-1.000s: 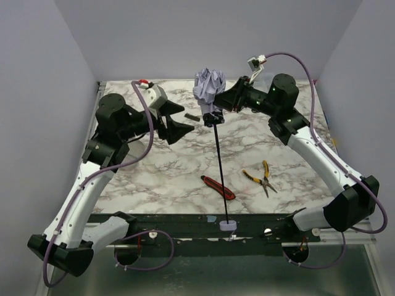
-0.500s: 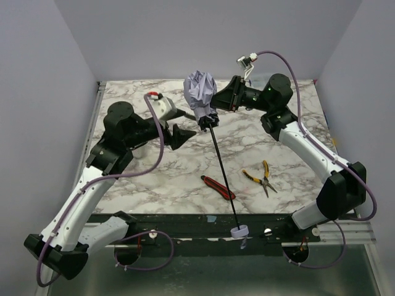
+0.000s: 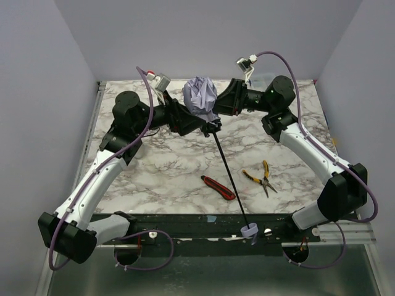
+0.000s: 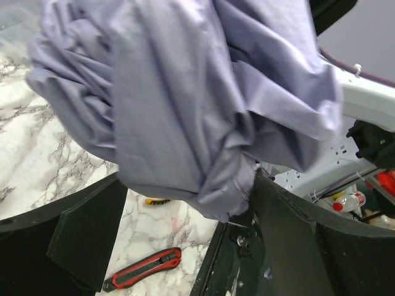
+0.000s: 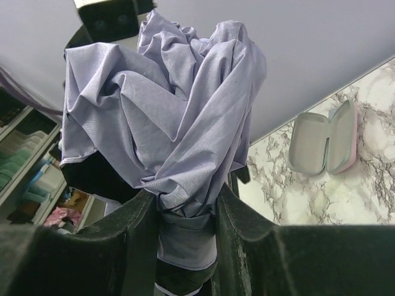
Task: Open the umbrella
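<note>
Among the containers in view: the clamshell case (image 5: 324,145) on the marble table (image 5: 296,197), lying hinged open with its grey lining showing. Your right gripper (image 5: 185,216) is clamped on the neck of the umbrella (image 3: 199,98), holding its bunched lavender canopy (image 5: 166,105) above the far middle of the table, with the black shaft (image 3: 229,176) slanting down to the handle (image 3: 250,232) at the near edge. Since a second ago your left gripper (image 4: 188,185) has swung in from the left to straddle the canopy, fingers spread wide and not pinching, and the handle has drifted rightward along the near edge.
</note>
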Controlling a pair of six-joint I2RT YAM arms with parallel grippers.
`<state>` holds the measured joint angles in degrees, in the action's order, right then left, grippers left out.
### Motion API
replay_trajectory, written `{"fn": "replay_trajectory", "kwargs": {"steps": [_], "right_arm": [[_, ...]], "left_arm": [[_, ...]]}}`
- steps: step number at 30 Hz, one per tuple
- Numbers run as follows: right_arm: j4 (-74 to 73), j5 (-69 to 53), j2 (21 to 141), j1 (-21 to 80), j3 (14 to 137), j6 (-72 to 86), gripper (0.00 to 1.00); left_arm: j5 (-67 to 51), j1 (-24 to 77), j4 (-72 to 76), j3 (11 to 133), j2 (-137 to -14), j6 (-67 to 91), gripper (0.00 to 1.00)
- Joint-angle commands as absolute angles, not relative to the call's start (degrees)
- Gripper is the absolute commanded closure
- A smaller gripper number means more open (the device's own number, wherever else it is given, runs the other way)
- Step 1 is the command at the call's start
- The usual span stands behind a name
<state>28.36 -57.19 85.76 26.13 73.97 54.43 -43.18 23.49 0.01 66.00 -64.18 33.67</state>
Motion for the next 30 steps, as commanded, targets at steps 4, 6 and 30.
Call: {"fn": "replay_trajectory", "kwargs": {"steps": [4,6,30], "right_arm": [[33.3,-60.3,83.7,27.0,73.8,55.1,1.0],[33.0,-60.6,83.9,27.3,74.1,54.9,1.0],[12.2,-64.0,84.6,18.5,82.4,41.9,0.41]], "left_arm": [[-38.4,24.0,0.5,68.2,-67.5,37.7,0.27],[-38.0,24.1,1.2,68.0,-68.0,38.8,0.37],[-42.4,20.9,7.4,63.4,-65.5,41.6,1.0]]}}
